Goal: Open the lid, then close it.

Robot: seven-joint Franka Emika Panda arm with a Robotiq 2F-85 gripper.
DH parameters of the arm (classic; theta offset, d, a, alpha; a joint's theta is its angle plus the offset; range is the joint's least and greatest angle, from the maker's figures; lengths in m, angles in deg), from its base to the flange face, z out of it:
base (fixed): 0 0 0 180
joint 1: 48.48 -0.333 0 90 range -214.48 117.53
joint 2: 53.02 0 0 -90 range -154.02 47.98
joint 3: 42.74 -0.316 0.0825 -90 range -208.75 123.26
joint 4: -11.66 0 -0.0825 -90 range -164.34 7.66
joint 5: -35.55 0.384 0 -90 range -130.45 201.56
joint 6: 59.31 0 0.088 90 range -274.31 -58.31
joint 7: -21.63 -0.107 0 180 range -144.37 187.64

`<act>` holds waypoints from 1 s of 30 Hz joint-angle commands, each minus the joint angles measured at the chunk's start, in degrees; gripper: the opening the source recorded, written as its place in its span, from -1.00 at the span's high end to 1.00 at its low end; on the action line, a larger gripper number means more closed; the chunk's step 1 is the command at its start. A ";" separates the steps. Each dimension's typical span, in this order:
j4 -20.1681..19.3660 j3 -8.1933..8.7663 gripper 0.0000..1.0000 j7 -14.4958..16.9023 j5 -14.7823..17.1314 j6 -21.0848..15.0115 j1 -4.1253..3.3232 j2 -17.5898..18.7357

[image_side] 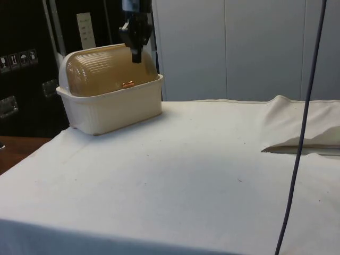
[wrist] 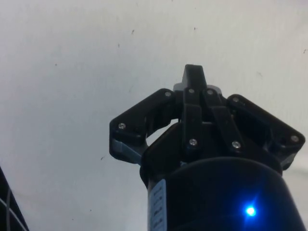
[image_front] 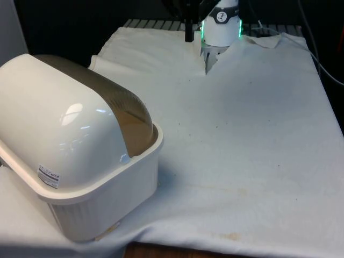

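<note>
Cream plastic makes the body of the bread box (image_front: 102, 188), which stands at the lower left of the front view and at the upper left of the side view, on the tabletop (image_side: 175, 175) under its white cloth. Its lid (image_side: 109, 71) is a ribbed, amber, half-clear roll cover, and it is down, with a small copper handle (image_side: 128, 84) at its lower edge just above the box rim.

The hand (image_side: 136, 50) hangs above the open tabletop, away from the box, near the top of the side view, apart from the lid and well above the handle. In the wrist view the hand (wrist: 192, 79) has its two fingers pressed together with nothing between them, and below them lies bare cloth.

I judge that the opening step is not yet begun; the work in hand is the approach. The next move calls for moving across and down to the handle, spreading the fingers enough to take or hook it, then pushing the lid up and back along its curve.
</note>
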 commanded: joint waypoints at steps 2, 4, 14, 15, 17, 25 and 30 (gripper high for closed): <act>-0.74 0.17 1.00 -0.40 0.23 -1.95 0.00 0.29; -1.15 0.17 1.00 -0.80 0.52 -2.92 0.00 0.69; -2.12 0.86 1.00 0.17 2.86 -6.65 0.52 2.92; -2.01 0.92 1.00 0.40 3.15 -6.88 0.57 3.27; -2.06 1.20 1.00 1.03 4.07 -8.31 0.63 4.30; -2.23 1.43 1.00 1.95 5.67 -11.63 0.97 6.36; -2.12 1.66 1.00 2.75 7.05 -13.46 1.20 7.68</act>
